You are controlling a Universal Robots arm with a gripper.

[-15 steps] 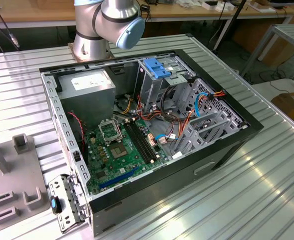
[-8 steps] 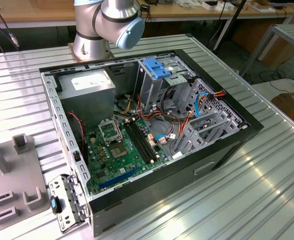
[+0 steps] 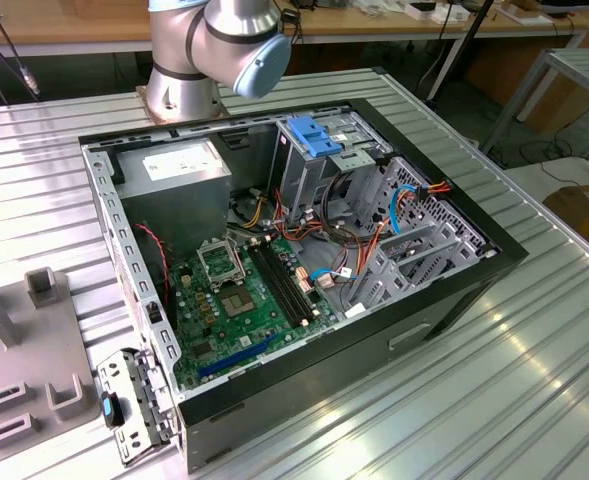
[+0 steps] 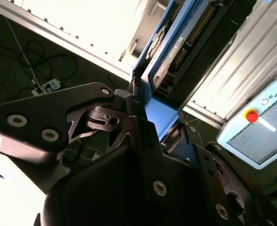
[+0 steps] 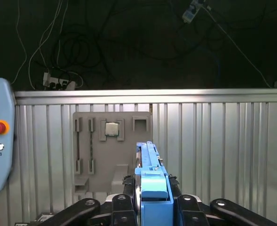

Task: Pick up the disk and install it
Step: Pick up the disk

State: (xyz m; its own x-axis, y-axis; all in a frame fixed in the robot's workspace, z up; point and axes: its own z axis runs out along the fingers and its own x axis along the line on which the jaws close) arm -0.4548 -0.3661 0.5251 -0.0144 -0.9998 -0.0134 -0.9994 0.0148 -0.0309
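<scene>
The ribbed metal desk point(image 5: 223, 155) spreads out well beyond the pincer point(image 5: 151, 203) and carries the open computer case point(image 3: 304, 250). The disk point(image 5: 150, 172) stands edge-on between the pincer's jaws, held clear of the desk; the pincer is clamped on it, seemingly by its broad faces. It should handle as a stiff, dense slab with smooth, somewhat slippery metal. The blue rails may flex, and the connector end, pointing sideways, looks fragile and best left untouched.

A silver-grey tubular arm point(image 3: 209, 40) with a pale blue joint cap point(image 3: 261, 62) and round base point(image 3: 179, 98) carries a black pincer point(image 5: 152, 190) of flat links and silver screws point(image 4: 160, 188).
</scene>
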